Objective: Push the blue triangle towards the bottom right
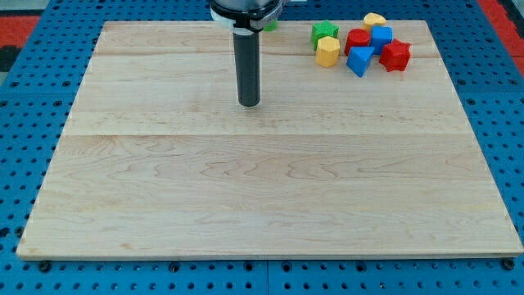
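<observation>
The blue triangle [359,61] lies in a tight cluster of blocks near the view's top right of the wooden board [270,205]. Around it are a red block [357,41] above it, a blue cube [381,36] to its upper right, and a red star-shaped block [395,55] to its right. A yellow hexagon-like block [327,51] lies to its left, with a green star [324,32] above that. A yellow block [374,20] sits at the cluster's top. My tip [249,103] is on the board well to the left of the cluster and slightly below it, touching no block.
A small green block [269,25] peeks out behind the rod's mount at the view's top. The board lies on a blue perforated table [24,123] that surrounds it.
</observation>
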Controlling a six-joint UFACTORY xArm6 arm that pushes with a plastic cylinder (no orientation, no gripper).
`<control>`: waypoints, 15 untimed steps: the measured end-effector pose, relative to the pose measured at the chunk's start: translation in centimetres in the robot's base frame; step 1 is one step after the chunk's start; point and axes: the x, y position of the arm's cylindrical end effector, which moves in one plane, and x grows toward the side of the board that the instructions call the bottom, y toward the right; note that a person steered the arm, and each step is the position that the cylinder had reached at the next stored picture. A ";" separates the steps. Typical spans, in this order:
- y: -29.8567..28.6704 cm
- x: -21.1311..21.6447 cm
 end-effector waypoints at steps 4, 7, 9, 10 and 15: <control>19.2 2.2; 32.5 -1.4; 33.0 -9.9; 33.0 -14.4; 31.0 -18.0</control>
